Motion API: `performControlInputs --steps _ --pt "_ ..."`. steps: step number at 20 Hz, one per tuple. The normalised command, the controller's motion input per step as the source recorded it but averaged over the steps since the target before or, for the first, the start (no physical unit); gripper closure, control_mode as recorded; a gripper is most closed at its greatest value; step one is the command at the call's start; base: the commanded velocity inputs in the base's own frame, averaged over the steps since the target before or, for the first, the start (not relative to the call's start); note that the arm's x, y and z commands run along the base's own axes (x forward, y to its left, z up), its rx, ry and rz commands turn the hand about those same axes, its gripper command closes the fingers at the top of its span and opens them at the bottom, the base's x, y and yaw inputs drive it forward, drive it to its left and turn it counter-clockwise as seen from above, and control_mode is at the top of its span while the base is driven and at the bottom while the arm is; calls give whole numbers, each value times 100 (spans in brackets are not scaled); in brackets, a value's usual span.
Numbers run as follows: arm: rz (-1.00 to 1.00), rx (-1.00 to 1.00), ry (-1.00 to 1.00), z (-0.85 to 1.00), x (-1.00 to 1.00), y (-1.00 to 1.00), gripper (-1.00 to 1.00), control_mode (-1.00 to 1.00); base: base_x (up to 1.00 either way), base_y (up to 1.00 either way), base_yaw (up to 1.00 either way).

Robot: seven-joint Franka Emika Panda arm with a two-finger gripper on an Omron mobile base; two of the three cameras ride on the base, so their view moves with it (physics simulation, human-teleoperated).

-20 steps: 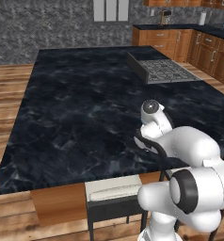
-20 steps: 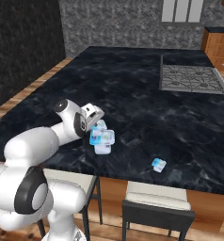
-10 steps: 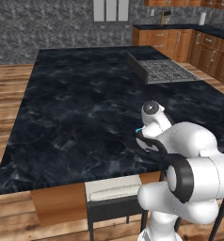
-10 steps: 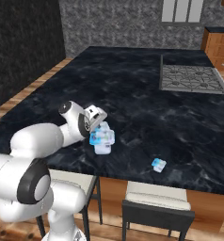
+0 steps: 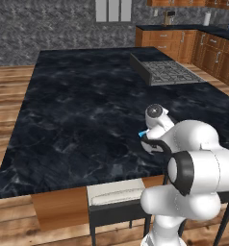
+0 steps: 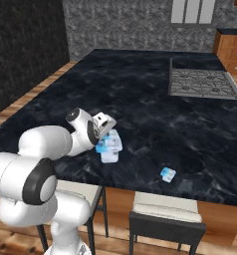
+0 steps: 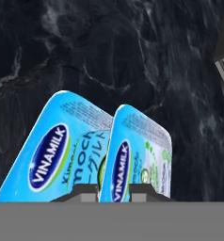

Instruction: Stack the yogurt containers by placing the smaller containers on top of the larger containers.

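claw over the stacked yogurt, one small cup left apart

the dark surface (image 6: 140, 94) carries the big tub (image 6: 109, 152) near its front edge, with a small cup (image 6: 110, 141) sitting on its lid, seemingly placed there as the task asks. a second small cup (image 6: 167, 174) lies well apart to the right, probably next. the claw (image 7: 113, 192) sits close above the stack; its fingertips (image 7: 88, 192) straddle a blue lid edge, but i cannot tell if they grip. since a second ago the arm has leaned further forward; the upper container has shifted with it, the lone cup has stayed put.
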Motion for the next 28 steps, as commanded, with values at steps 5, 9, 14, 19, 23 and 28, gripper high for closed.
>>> performControlInputs --steps 5,9,14,19,23,28 --pt "0 -2 0 -10 25 0 100 -100 0 0 0" --pt "0 -2 2 -7 6 0 100 -100 0 0 0" --pt "0 -1 1 -1 -6 0 -100 -100 0 0 0" --pt "0 0 0 -2 -28 -14 -100 -100 0 0 0" --pt "0 0 1 -1 -20 -11 -100 -100 0 0 0" --pt "0 1 0 27 -34 0 -100 -100 0 0 0"
